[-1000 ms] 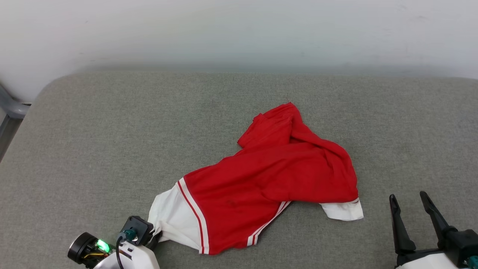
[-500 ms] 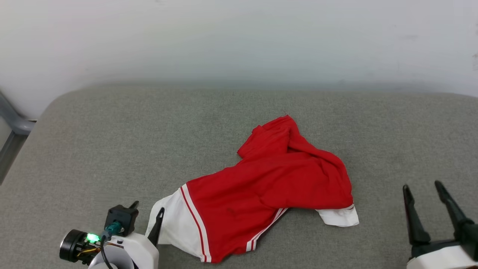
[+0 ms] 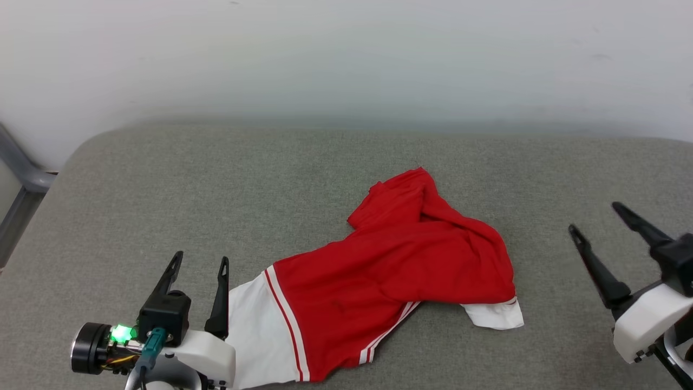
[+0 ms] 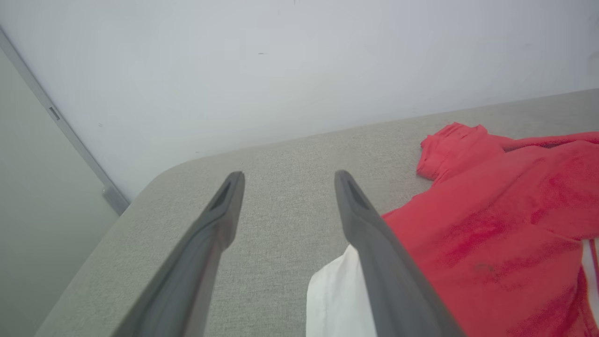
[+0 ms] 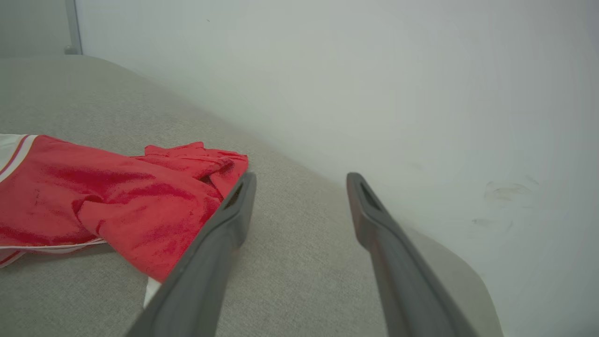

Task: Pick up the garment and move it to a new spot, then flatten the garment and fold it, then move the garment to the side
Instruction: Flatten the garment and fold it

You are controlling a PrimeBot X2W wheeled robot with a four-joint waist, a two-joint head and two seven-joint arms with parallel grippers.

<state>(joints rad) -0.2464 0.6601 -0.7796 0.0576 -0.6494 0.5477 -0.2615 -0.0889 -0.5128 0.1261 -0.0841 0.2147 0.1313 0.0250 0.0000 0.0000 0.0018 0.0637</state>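
Two sets of fingers spread wide, nothing held: left gripper [image 3: 201, 257], right gripper [image 3: 594, 216]. Garment [image 3: 390, 271] lies crumpled mid-worktop [image 3: 216, 179], long axis near-left to far-right. White sleeve [image 3: 252, 319] sits just beside left gripper; right gripper well apart, so left arm's nearer.

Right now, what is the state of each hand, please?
Left hand: open, holding nothing, next to the garment.
Right hand: open, holding nothing.
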